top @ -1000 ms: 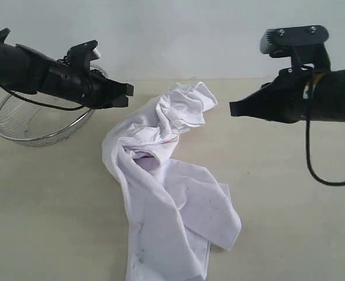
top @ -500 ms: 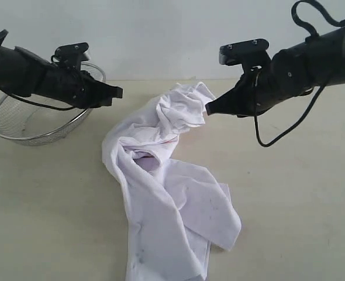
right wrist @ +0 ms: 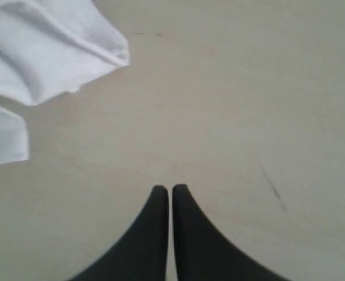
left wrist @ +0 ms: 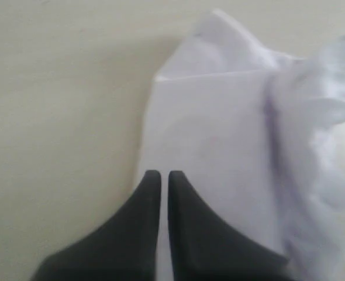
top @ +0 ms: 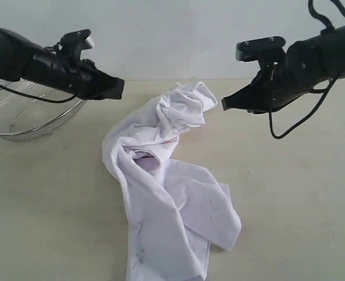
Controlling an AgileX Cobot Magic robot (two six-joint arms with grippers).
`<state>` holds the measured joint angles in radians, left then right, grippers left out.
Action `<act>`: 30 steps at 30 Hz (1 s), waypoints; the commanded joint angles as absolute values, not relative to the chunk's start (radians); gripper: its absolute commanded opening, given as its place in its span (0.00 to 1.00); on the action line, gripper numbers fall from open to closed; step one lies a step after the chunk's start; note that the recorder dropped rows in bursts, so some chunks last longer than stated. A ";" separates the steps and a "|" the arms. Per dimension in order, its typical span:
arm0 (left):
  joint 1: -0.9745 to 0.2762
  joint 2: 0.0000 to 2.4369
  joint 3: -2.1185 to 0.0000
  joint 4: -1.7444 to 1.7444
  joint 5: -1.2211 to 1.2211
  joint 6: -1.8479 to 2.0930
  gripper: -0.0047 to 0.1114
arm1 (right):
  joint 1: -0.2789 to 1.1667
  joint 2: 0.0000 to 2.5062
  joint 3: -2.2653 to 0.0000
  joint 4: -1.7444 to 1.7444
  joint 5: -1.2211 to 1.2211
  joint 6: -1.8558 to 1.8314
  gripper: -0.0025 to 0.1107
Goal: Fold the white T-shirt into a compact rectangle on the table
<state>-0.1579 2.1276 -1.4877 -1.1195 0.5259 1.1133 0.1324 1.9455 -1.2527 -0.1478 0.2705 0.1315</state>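
Note:
The white T-shirt (top: 161, 175) lies crumpled in a long heap down the middle of the table (top: 289, 193), with its bunched end (top: 184, 105) at the far side. My left gripper (top: 120, 89) hovers shut to the left of that bunched end, holding nothing. In the left wrist view its shut tips (left wrist: 161, 174) hang over a flat edge of the shirt (left wrist: 219, 129). My right gripper (top: 225, 105) is shut and empty just right of the bunched end. In the right wrist view it (right wrist: 169, 188) is over bare table (right wrist: 248, 105), with a shirt corner (right wrist: 44, 52) off to one side.
A silver wire-mesh basket (top: 20, 120) stands at the far left, partly behind the left arm. A black cable (top: 289, 126) hangs from the right arm. A pale wall (top: 172, 35) closes the far side of the table.
My right arm swung in toward the shirt's bunched end, then drew back a little to the right. The left gripper rose slightly. The basket sits a bit further left. The shirt has not moved.

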 commanded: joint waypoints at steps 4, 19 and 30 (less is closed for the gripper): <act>-0.293 2.065 -1.490 -1.077 0.443 1.124 0.08 | 0.061 1.925 -1.258 -0.132 0.313 0.121 0.02; -0.338 2.165 -1.490 -1.144 0.391 1.022 0.63 | 0.061 1.848 -1.258 -0.116 0.327 0.076 0.02; -0.349 2.278 -1.490 -1.150 0.382 1.022 0.41 | 0.059 1.776 -1.258 -0.114 0.342 0.068 0.02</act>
